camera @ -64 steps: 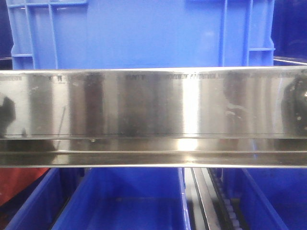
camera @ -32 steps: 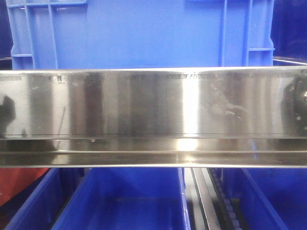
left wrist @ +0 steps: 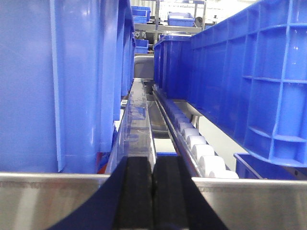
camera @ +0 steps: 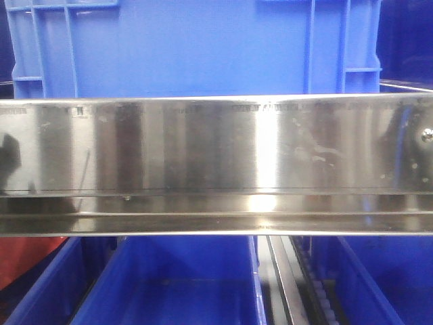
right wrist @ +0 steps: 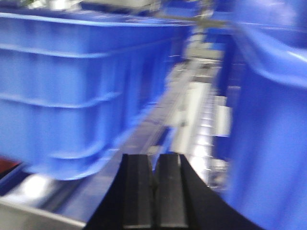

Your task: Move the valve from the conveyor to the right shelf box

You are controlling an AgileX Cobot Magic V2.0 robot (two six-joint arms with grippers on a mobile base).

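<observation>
The valve shows in no view and the conveyor is out of view. My left gripper (left wrist: pixel 153 165) is shut, its black pads pressed together with nothing visible between them; it points down the gap between two blue shelf boxes (left wrist: pixel 57 81) (left wrist: pixel 249 76). In the blurred right wrist view my right gripper (right wrist: pixel 154 163) is also shut, with only a hairline seam between the pads and no object that I can make out. It sits between a blue box on the left (right wrist: pixel 72 86) and one on the right (right wrist: pixel 268 134).
A shiny steel shelf rail (camera: pixel 203 156) spans the front view, with a large blue box (camera: pixel 189 47) above it and open blue boxes (camera: pixel 169 284) (camera: pixel 392 277) below. A white roller track (left wrist: pixel 201 153) runs between the boxes. Something red (camera: pixel 27 261) shows at lower left.
The front view has slid slightly, so the boxes sit a little further left. The dark reflection at the rail's right end has shrunk towards the frame edge.
</observation>
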